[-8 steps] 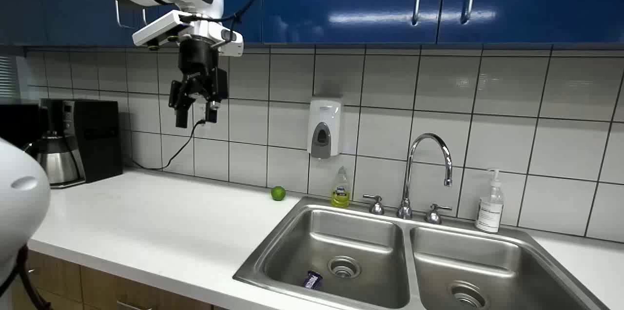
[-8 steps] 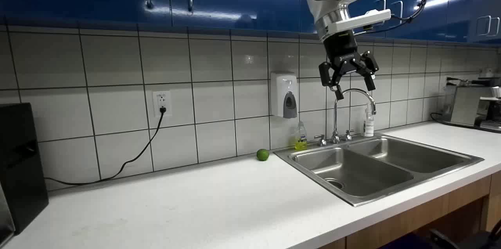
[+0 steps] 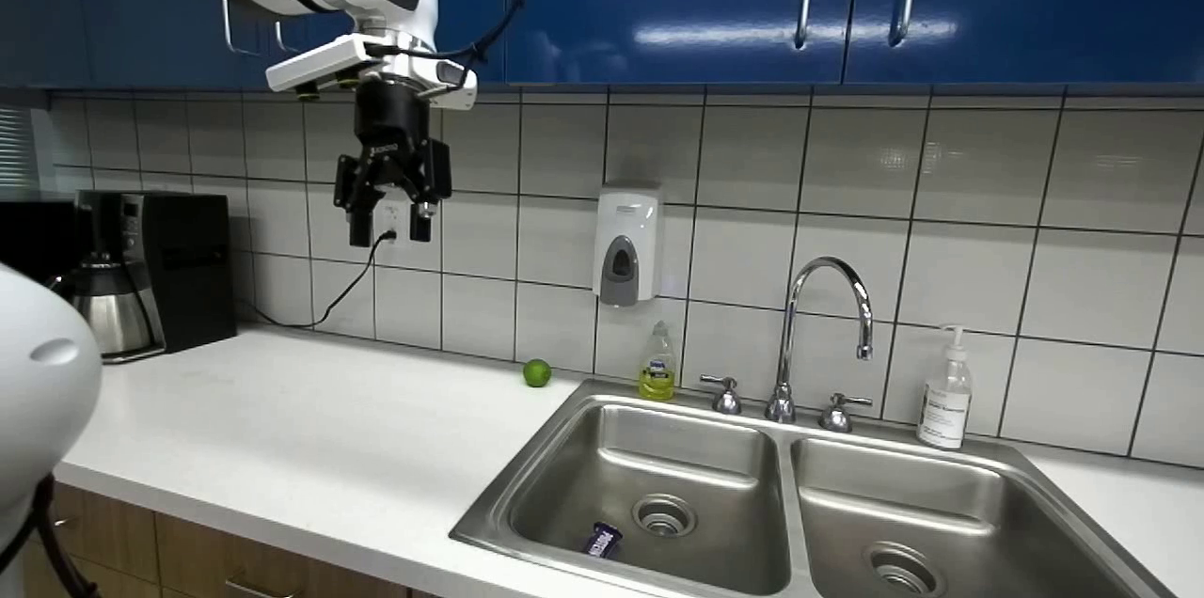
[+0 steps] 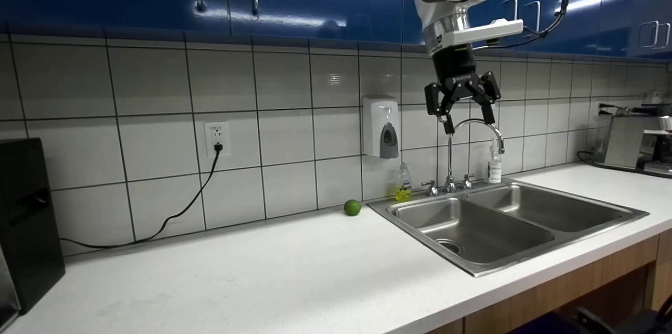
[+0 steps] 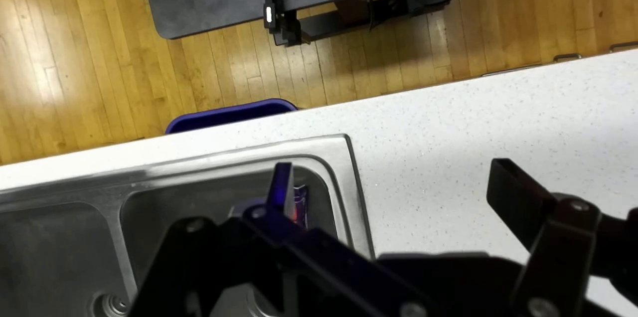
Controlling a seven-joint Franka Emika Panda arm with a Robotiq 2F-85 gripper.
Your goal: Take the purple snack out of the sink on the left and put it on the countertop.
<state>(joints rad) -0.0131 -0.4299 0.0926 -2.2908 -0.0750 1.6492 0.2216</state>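
Note:
The purple snack lies in the left basin of the steel sink, near its front wall and beside the drain. In the wrist view the snack is partly hidden behind a finger. In an exterior view the sink hides it. My gripper is open and empty, pointing down high above the white countertop. It also shows open in an exterior view. In the wrist view the fingers are wide apart, one over the left basin and one over the countertop.
A green lime and a yellow soap bottle stand by the sink's back left corner. The faucet rises behind the sink. A wall dispenser, blue upper cabinets and a coffee maker are around.
The arm and gripper have shifted slightly, and the gripper hangs a little more upright. The gripper stays open. The snack has not moved.

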